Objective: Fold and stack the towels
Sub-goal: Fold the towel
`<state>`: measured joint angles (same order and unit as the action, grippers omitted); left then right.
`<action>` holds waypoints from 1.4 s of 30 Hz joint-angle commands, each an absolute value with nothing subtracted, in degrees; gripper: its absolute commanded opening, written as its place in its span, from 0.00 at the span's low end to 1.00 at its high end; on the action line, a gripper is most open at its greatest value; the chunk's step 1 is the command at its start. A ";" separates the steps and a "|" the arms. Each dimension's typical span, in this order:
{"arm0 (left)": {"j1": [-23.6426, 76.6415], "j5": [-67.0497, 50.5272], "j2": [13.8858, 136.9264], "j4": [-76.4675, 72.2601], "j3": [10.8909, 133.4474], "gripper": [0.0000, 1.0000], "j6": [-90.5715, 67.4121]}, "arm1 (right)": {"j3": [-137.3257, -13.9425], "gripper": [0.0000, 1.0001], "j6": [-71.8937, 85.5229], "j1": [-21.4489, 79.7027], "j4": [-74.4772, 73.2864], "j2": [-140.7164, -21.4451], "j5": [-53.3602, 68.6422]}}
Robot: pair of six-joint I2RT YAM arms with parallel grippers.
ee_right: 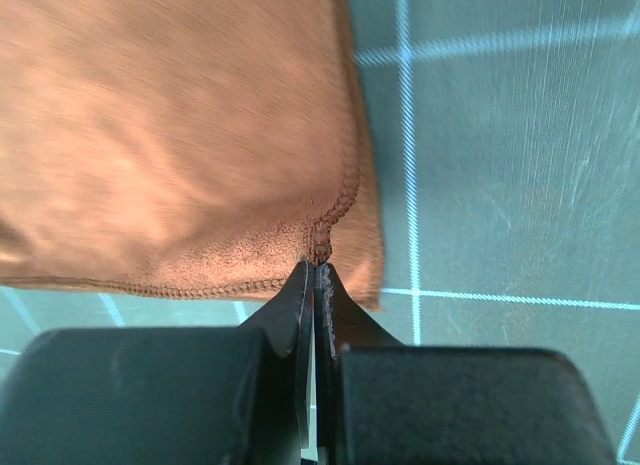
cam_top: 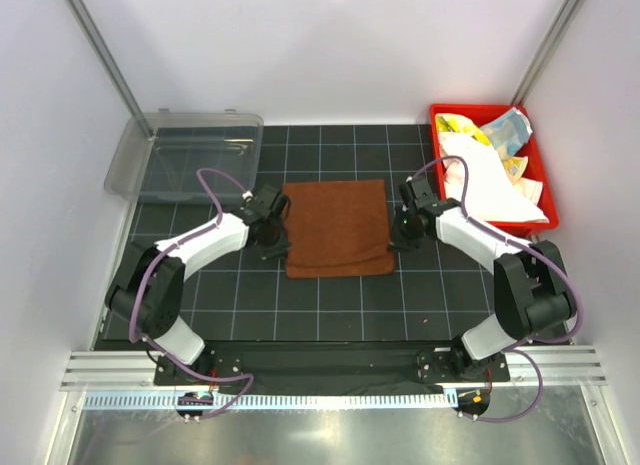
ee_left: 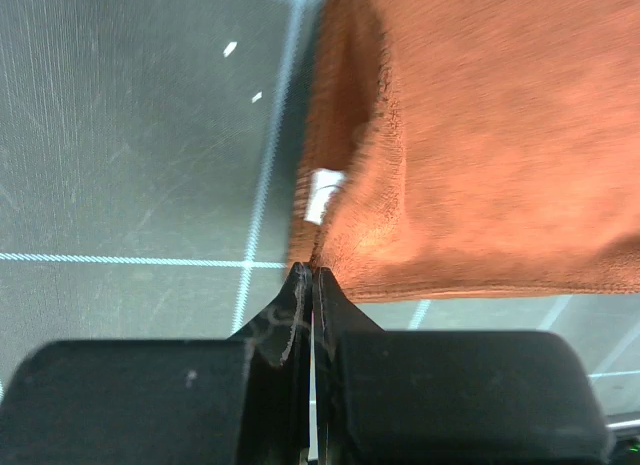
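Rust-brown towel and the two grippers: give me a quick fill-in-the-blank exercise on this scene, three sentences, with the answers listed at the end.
1. The rust-brown towel lies on the mat ____ the left gripper and the right gripper.
2. Both grippers are ____ on its side edges.
3. The other towels are piled in a bin coloured ____.

Missing words: between; shut; red.

White walls (cam_top: 330, 45) close in a black worktop (cam_top: 330, 310) ruled with a pale grid, with slanted metal posts (cam_top: 103, 55) at the two back corners, an aluminium rail (cam_top: 110, 368) along the near edge, and even, soft light.
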<state>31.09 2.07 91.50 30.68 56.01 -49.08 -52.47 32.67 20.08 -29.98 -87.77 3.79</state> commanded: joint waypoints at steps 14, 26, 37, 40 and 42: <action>34.63 -4.40 87.62 25.76 47.82 0.00 -53.96 | -42.11 0.01 31.55 20.30 -28.75 -77.17 2.91; 35.07 1.30 88.95 28.56 48.42 0.00 -51.86 | -42.18 0.01 30.68 20.21 -27.33 -78.05 0.53; 35.33 0.18 83.23 36.92 51.18 0.00 -50.09 | -44.05 0.01 28.39 20.13 -35.34 -72.69 0.70; 35.33 -2.18 82.97 32.71 44.59 0.00 -51.93 | -37.82 0.01 31.45 20.13 -32.01 -70.32 3.25; 35.77 -3.33 82.97 29.45 42.02 0.00 -52.73 | -35.69 0.01 33.83 20.13 -30.59 -70.22 3.34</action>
